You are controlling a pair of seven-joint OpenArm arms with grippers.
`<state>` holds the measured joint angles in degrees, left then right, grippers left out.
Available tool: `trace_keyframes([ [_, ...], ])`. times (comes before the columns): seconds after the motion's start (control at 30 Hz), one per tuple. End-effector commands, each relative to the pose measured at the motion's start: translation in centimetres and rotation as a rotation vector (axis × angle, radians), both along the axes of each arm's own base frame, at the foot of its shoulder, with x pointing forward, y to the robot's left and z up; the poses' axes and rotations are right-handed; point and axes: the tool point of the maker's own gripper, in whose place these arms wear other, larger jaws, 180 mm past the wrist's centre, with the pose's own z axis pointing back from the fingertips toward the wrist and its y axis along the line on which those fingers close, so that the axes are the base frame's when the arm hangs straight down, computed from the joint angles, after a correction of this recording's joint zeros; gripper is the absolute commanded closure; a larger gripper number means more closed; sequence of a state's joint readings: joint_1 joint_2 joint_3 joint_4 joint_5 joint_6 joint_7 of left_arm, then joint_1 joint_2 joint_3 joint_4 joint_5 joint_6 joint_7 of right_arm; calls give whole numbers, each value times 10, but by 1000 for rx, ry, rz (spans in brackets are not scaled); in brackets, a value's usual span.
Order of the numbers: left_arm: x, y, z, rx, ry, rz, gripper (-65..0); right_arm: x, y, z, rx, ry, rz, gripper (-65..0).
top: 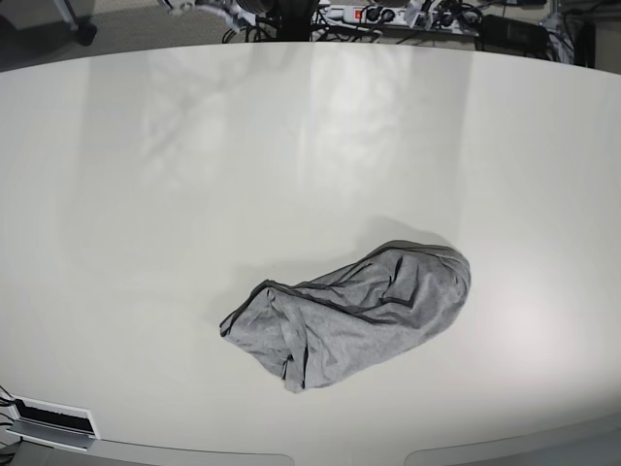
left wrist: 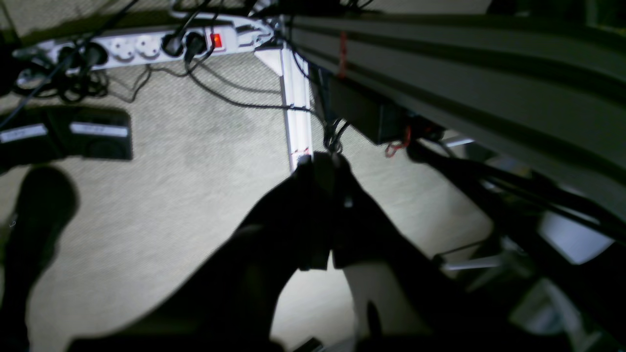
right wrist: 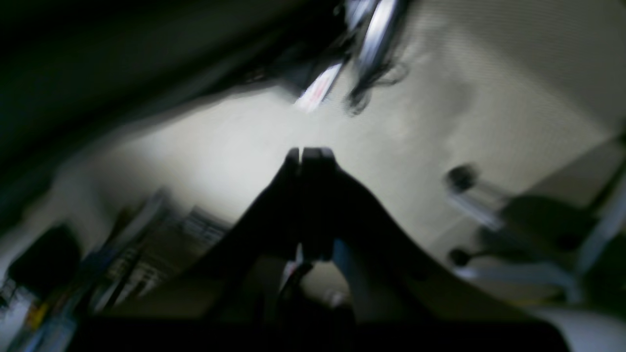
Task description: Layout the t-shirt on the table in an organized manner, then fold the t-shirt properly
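Note:
The heather-grey t-shirt lies crumpled in a heap on the glossy off-white table, a little right of centre and toward the near edge, with dark inner seams showing. Only small parts of the arms appear at the top edge of the base view. In the left wrist view my left gripper is shut and empty, pointing at carpeted floor beside the table's frame. The right wrist view is blurred; there my right gripper is shut with nothing in it, also over the floor. Neither wrist view shows the shirt.
A white power strip with cables lies on the carpet, next to a white table leg and a dark beam. A chair base with casters stands on the floor. A white socket box sits at the table's near left edge.

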<state>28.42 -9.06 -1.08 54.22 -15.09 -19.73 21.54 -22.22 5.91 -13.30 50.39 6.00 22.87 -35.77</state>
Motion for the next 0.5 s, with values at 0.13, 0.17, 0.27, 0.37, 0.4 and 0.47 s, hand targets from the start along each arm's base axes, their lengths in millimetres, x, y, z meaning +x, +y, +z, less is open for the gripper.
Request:
trace_keyframes([
  [0.13,-12,4,37,-41,13,-24,0,-15,-5,40,59,-41,-15,0],
  [0.17,-13,5,45,-47,5,-35,0,-18,-6,49,62,-61,-6,0],
  [0.27,-12,5,72,-56,-42,-91,0,-23,-16,78,47,-121,16,0],
  [0.37,-7,4,99,-64,-85,-161,0,-25,-23,110,32,-178,43,0],
  [0.4,-5,3,108,-62,-99,-180,0,-24,-25,121,28,-200,49,0],
  [0.47,-3,2,125,-62,-122,-213,0,-21,-27,144,28,-244,62,0],
])
